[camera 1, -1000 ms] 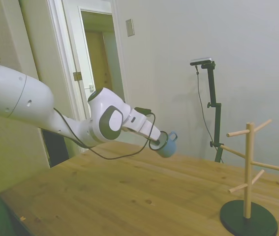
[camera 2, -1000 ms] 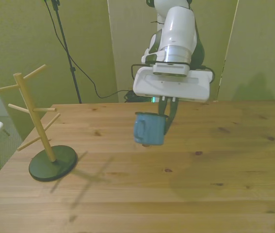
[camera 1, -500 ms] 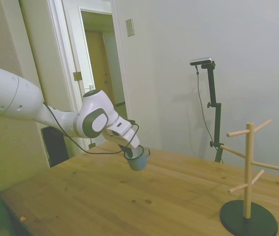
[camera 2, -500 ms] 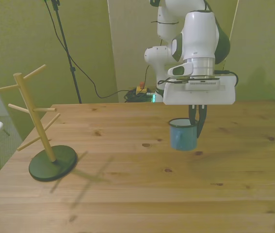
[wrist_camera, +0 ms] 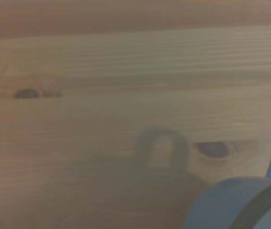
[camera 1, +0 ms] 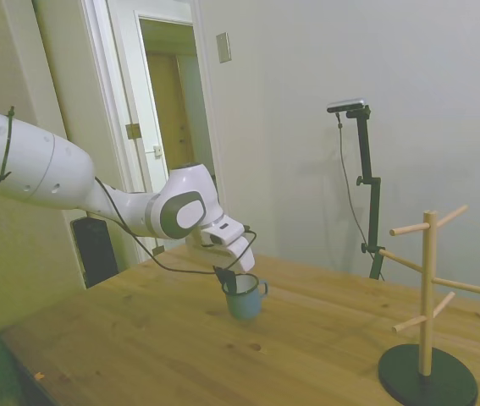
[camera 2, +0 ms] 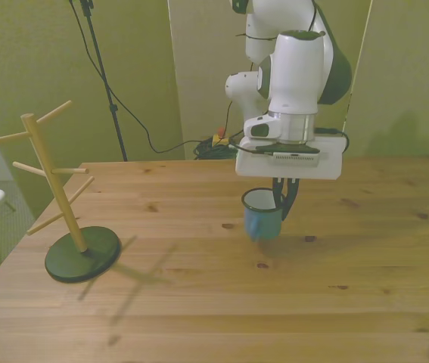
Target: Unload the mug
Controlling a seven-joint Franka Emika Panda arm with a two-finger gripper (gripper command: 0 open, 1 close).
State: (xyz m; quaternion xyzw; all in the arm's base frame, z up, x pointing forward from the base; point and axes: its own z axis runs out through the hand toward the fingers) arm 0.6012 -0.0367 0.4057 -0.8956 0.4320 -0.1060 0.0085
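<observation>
Item: the mug [camera 1: 244, 298], teal-blue with a white inside, a thin dark rim and a loop handle. We find it upright, mouth up, near the middle of the table [camera 2: 199, 302], somewhat nearer the far edge than the near one in the front view. Its base sits at or just above the wood; we cannot tell whether it is touching. We judge the upright pose deliberate, so that it can stand on its base once let go.

Holder: the gripper [camera 2: 284, 198], pointing down from above, its jaws clamped on the mug at the rim wall, one dark finger inside the cup and the other outside (best read in the front view). A grip on the wall leaves the handle free; in the side view the handle points away from the arm.

Wrist view: only a blurred arc of the mug [wrist_camera: 240, 202] shows at one corner, with bare planks, two dark knots and the soft shadow of the handle on the wood. The shadow lying close by suggests the mug is very low.

Source fixture: the wooden mug tree [camera 2: 55, 189] on a dark round base, near the table's edge on the front view's left, well apart from the mug. Its pegs are all bare, which fits a mug taken off and carried clear.

Markings: we can read no brand, label or writing on the mug, the arm or the tree.

Status, as we judge it: set-down nearly complete, release not yet done.
</observation>
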